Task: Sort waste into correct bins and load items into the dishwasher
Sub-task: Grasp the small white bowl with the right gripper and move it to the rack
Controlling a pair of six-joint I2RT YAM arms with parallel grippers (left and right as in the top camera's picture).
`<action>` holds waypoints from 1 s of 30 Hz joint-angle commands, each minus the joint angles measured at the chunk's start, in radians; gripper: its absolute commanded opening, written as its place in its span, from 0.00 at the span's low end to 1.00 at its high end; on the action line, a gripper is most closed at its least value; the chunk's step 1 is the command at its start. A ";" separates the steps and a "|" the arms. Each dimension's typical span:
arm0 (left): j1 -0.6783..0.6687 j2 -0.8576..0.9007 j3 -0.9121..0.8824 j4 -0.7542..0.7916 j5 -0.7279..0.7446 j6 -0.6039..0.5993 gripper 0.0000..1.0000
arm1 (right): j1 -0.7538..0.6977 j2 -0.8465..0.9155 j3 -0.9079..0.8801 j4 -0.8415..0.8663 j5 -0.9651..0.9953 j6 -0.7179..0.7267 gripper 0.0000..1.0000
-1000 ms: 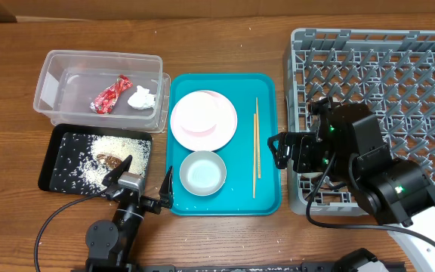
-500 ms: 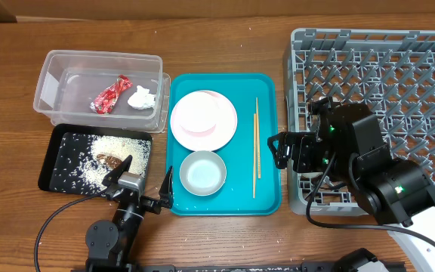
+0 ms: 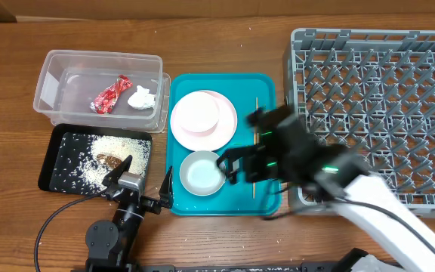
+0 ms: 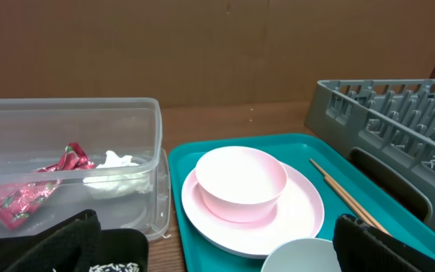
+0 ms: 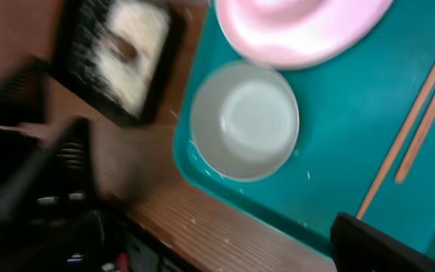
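**Above the teal tray (image 3: 266,81): right arm, nothing held**

Overhead: the right gripper (image 3: 240,143), blurred, fingers spread, hangs over the tray. The left gripper (image 3: 142,180), also spread, sits off its near-left corner.
Left wrist: pink bowl (image 4: 240,181) on pink plate (image 4: 304,219), on the tray.
Right wrist: white bowl (image 5: 244,121) and chopsticks (image 5: 416,109) lie on the tray.
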 commanded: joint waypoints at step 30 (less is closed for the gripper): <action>0.006 -0.011 -0.007 0.005 0.015 0.021 1.00 | -0.010 0.169 0.084 -0.058 0.503 0.195 0.04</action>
